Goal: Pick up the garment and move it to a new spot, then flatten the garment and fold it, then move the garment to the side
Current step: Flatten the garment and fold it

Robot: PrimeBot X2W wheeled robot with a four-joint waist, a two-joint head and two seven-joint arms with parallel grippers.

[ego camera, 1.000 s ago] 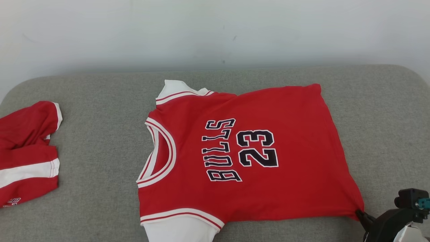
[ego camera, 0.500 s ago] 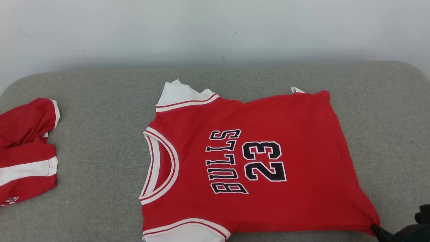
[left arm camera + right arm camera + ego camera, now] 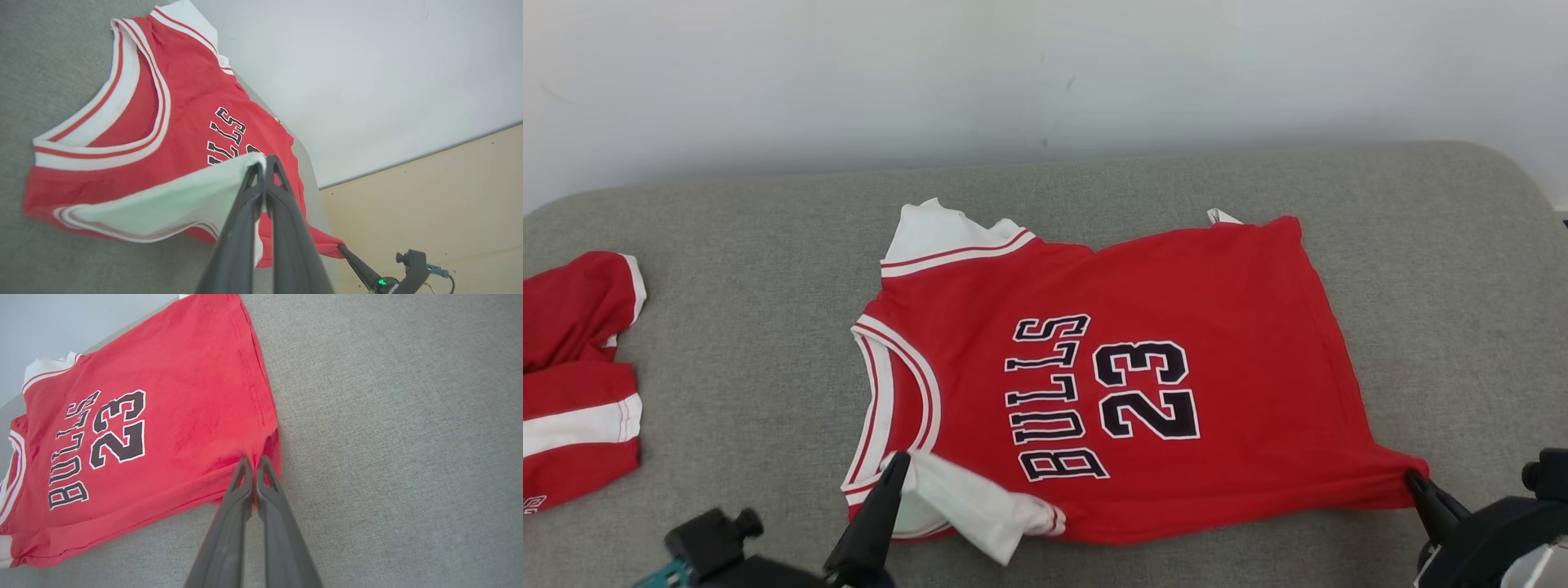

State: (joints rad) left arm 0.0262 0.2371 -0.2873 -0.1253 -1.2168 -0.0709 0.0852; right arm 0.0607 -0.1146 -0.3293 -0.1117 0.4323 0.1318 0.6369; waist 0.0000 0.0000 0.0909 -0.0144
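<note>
1. the garment [image 3: 1127, 384], a red jersey with "bulls 23" in dark letters, lies spread on the grey cushion [image 3: 727, 327], with its neck toward the robot's left and its hem toward the right.
2. in the head view the left gripper [image 3: 897, 464] comes in at the lower left, its tip at the near white sleeve [image 3: 968, 502]. that sleeve is turned up onto the red chest just beside the neckline. the right gripper [image 3: 1413, 478] sits at the lower right, its tip at the near hem corner, where the cloth is drawn to a point.
3. the left wrist view makes the left grip plain: the two dark fingers [image 3: 239, 232] are pressed together with the sleeve's edge pinched between them, and the sleeve is lifted and stretched taut. it also takes in the right gripper far off at the red hem corner, and a beige floor [image 3: 429, 196] past the cushion's end.
4. the right wrist view makes the right grip plain: its fingers are closed on the bunched hem corner, and the red cloth puckers around the tips.
5. the head view adds a second red-and-white garment [image 3: 572, 384] at the cushion's left end, well apart from the jersey, and a white wall [image 3: 1045, 73] behind.
</note>
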